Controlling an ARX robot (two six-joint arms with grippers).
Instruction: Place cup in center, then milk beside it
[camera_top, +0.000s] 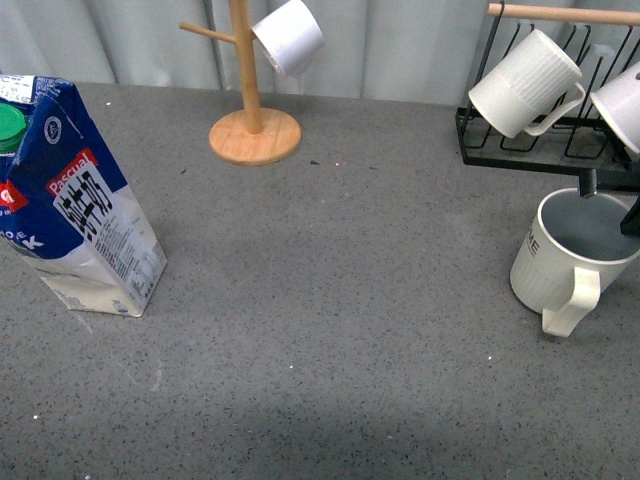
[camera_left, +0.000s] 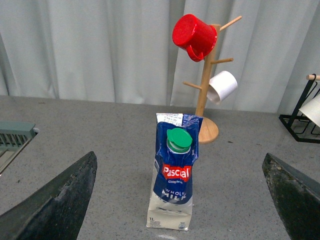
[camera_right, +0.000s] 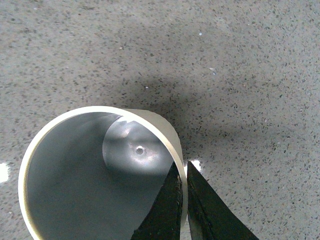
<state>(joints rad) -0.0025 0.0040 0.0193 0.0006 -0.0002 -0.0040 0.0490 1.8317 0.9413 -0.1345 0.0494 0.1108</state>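
The cup (camera_top: 556, 270), a cream ribbed mug with a grey-blue inside and a squarish handle, is at the right edge of the front view, tilted, just in front of the black rack. My right gripper (camera_right: 183, 200) is shut on the cup's rim (camera_right: 170, 135), one finger inside and one outside; only a dark part of it (camera_top: 632, 215) shows in the front view. The milk (camera_top: 75, 200), a blue-and-white Pascual carton with a green cap, stands at the far left. In the left wrist view the milk (camera_left: 172, 180) stands upright between and ahead of my open left gripper's fingers (camera_left: 55, 200).
A wooden mug tree (camera_top: 252, 120) with a small white cup (camera_top: 290, 35) stands at the back; a red cup (camera_left: 194, 36) hangs higher on it. A black rack (camera_top: 540, 150) at the back right holds an unlettered ribbed white mug (camera_top: 525, 82). The table is grey speckled stone (camera_top: 340, 300).
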